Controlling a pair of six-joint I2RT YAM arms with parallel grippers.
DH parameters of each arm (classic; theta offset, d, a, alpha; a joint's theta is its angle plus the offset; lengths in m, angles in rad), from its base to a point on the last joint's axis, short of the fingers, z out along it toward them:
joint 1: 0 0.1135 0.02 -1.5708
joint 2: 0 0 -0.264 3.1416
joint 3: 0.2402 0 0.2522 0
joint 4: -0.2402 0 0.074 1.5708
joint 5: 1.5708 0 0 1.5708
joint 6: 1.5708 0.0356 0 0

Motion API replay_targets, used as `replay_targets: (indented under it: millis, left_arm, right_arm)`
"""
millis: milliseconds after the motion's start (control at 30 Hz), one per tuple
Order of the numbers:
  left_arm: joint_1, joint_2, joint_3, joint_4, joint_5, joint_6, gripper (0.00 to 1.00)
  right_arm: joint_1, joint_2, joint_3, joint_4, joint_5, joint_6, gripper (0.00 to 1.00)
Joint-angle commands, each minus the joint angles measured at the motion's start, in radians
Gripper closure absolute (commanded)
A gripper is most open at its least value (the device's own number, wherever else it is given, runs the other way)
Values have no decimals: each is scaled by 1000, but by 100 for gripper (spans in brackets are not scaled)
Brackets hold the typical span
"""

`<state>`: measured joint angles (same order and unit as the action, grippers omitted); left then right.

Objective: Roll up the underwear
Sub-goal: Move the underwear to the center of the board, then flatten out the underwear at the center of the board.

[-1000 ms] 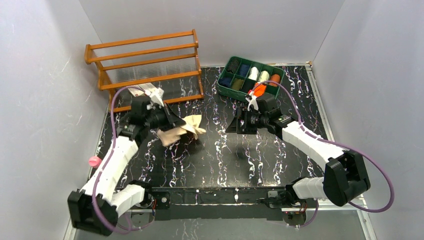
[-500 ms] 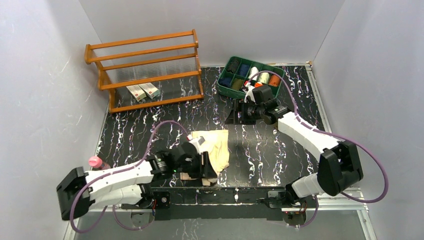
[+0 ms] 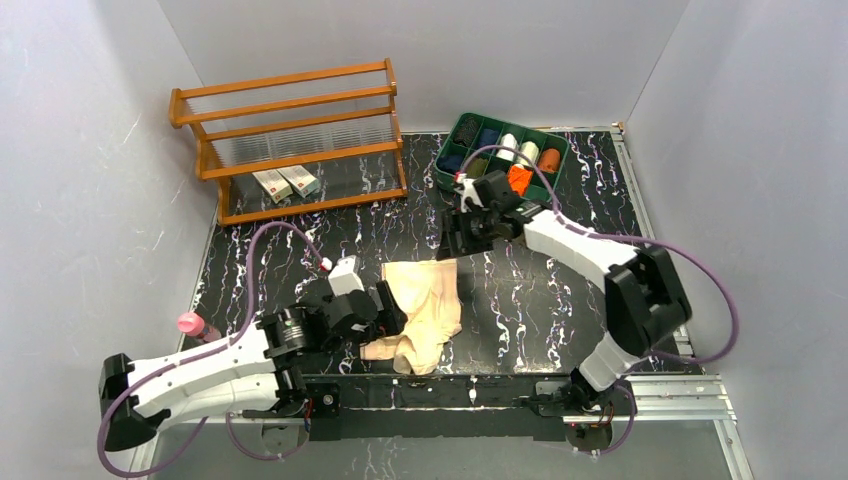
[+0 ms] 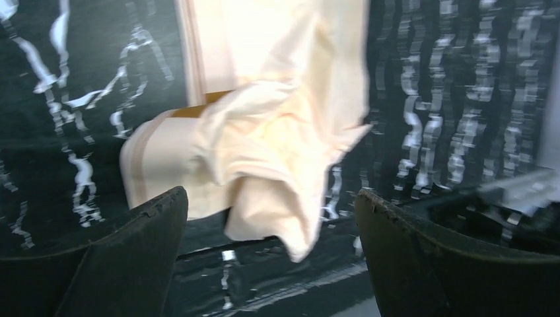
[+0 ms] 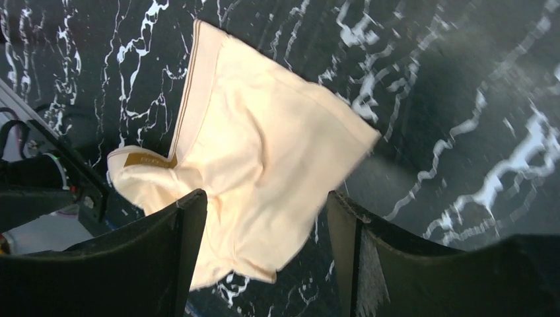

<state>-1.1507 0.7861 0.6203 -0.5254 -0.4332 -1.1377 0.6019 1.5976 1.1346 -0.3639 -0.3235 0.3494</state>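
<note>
The pale beige underwear (image 3: 428,308) lies partly spread on the black marbled table, its near end bunched up. In the left wrist view, the folded-over underwear (image 4: 264,132) rests just ahead of my left gripper (image 4: 269,195), which is open wide and holds nothing. From above, my left gripper (image 3: 388,315) sits at the garment's left edge. Over its far edge hovers my right gripper (image 3: 452,243), also open. In the right wrist view, the underwear (image 5: 264,145) shows flat below my right gripper (image 5: 265,196). A bright orange underwear (image 3: 518,179) sits in the green tray (image 3: 512,123).
The green tray at the back holds several dark, white and dull orange rolls. A wooden rack (image 3: 290,130) stands at the back left with two small boxes (image 3: 286,182) on its lower shelf. A pink-capped bottle (image 3: 190,323) stands at the table's left edge.
My left arm swung from beside the rack down to the table's front, carrying the beige underwear, laid it there and opened. My right arm moved left to the garment's far edge.
</note>
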Motion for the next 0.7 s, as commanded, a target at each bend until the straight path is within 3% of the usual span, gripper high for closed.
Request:
replay_targets:
  millis: [0,133,400,667]
  left_arm:
    - [0,131,-6,-152,-102,-54,4]
    - [1,207,-24,-168,-110,-102,2]
    - [5,119,-196,-27,-10,-130,5]
    - [5,56,-309,62,47,-173,33]
  right_arm:
    - [78,140,153,-17,28,-87,26]
    - [132,273,252,19,58,-156,24]
    - [212,485,430,21,66,-317,21]
    - [290,530,409,82,248,-480,17]
